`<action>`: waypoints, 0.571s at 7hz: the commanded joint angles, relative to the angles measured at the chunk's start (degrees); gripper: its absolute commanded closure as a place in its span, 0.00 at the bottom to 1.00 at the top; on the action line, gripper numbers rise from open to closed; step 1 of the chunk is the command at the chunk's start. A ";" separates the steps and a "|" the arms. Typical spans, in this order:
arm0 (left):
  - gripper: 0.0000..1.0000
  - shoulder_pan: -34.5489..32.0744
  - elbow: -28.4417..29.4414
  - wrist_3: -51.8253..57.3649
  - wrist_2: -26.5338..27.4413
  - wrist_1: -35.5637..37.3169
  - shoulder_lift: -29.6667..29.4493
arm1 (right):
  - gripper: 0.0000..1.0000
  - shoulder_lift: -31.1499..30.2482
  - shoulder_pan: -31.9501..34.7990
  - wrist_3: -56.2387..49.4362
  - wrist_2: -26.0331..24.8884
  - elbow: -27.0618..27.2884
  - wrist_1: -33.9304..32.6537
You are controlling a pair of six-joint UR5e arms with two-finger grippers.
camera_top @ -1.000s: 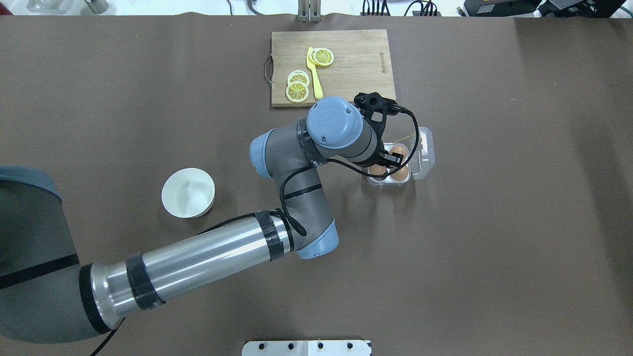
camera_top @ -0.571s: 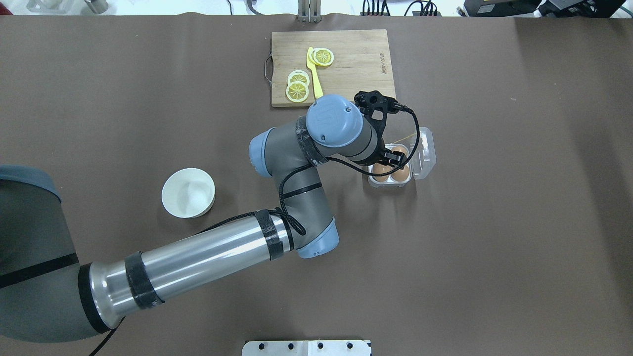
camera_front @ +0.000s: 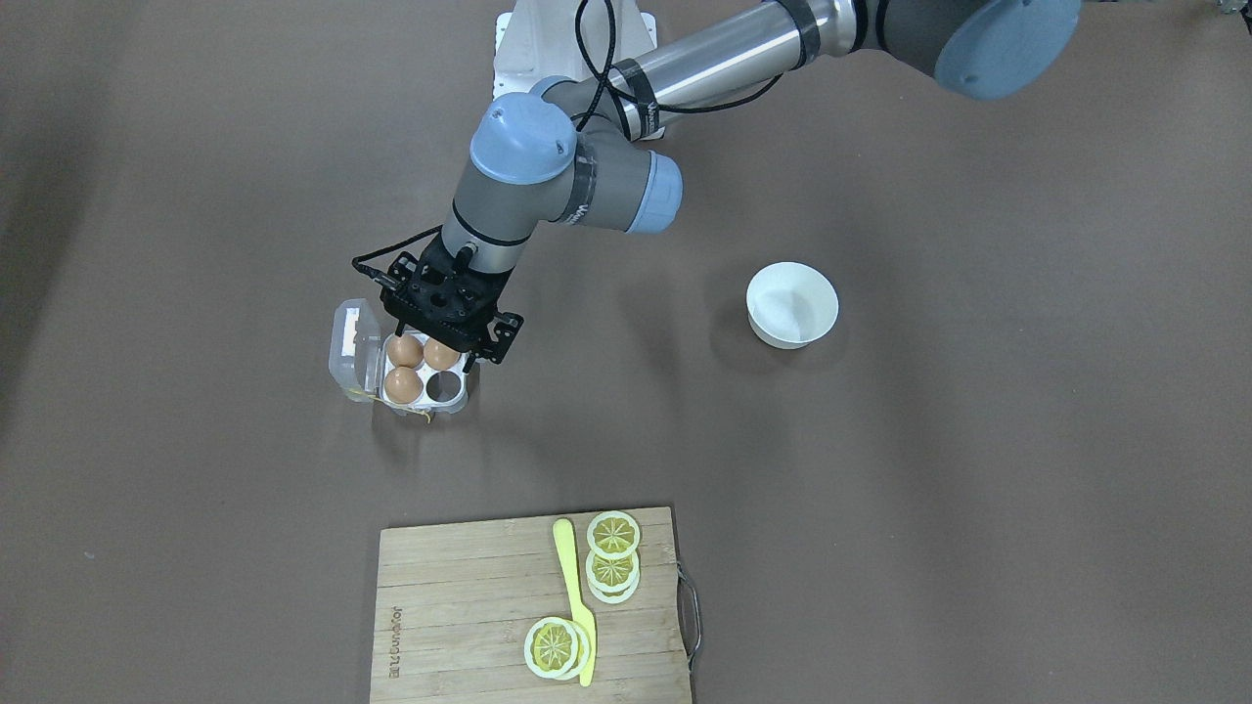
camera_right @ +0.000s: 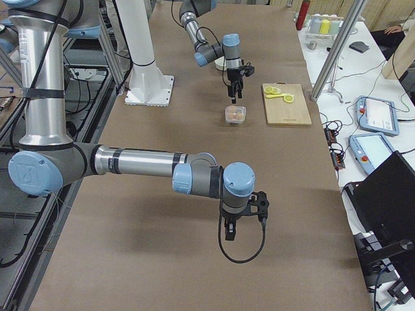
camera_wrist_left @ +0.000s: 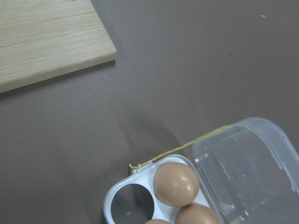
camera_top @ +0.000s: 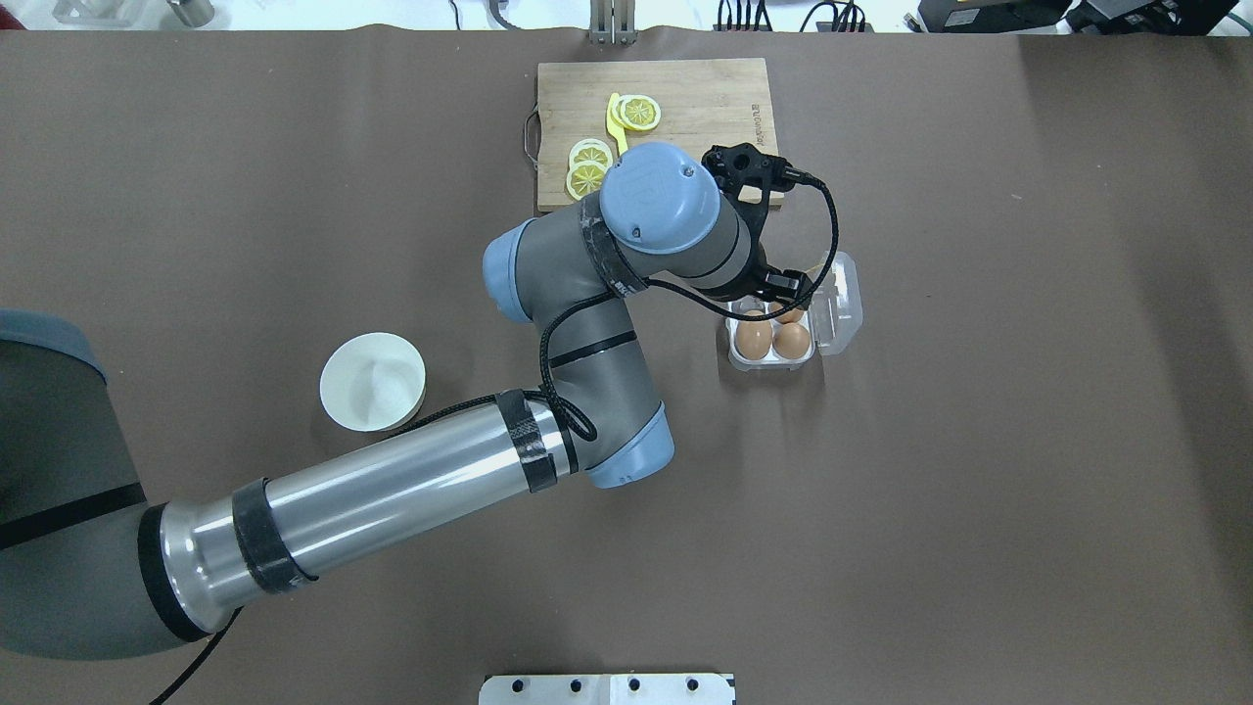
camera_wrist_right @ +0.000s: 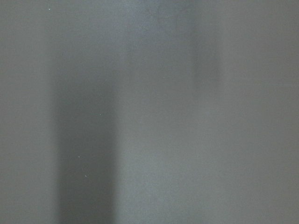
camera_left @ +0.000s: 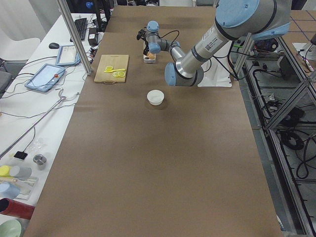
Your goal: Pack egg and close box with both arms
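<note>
The clear egg carton (camera_top: 770, 361) lies open on the brown table, its lid (camera_top: 844, 299) folded out to the right. Three brown eggs sit in its cells (camera_front: 402, 384); one cell (camera_front: 445, 388) is empty. My left gripper (camera_front: 442, 330) hovers just above the carton's robot-side cells, open and holding nothing. The left wrist view shows the eggs (camera_wrist_left: 176, 183), the empty cell, the lid (camera_wrist_left: 252, 158) and the yellow string (camera_wrist_left: 177, 148). My right gripper (camera_right: 230, 232) hangs over bare table far from the carton; I cannot tell whether it is open or shut.
A white bowl (camera_top: 373, 381) stands left of the left arm's elbow. A wooden cutting board (camera_top: 685, 108) with lemon slices and a yellow knife lies beyond the carton, its corner close to the left wrist (camera_wrist_left: 46, 42).
The left gripper has lifted off the carton. The two near eggs now show fully. The eggs and carton have not moved.
</note>
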 commanded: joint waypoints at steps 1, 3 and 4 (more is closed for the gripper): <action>0.09 -2.78 -5.71 0.70 -4.22 10.12 0.09 | 0.00 -0.26 0.00 -0.05 0.05 0.05 0.00; 0.04 -7.51 -10.26 5.86 -10.45 13.74 4.80 | 0.00 -0.43 0.00 -0.05 0.05 -0.12 0.00; 0.03 -9.98 -14.99 9.89 -12.82 16.89 8.92 | 0.00 -0.61 0.00 -0.05 0.14 -0.13 -0.09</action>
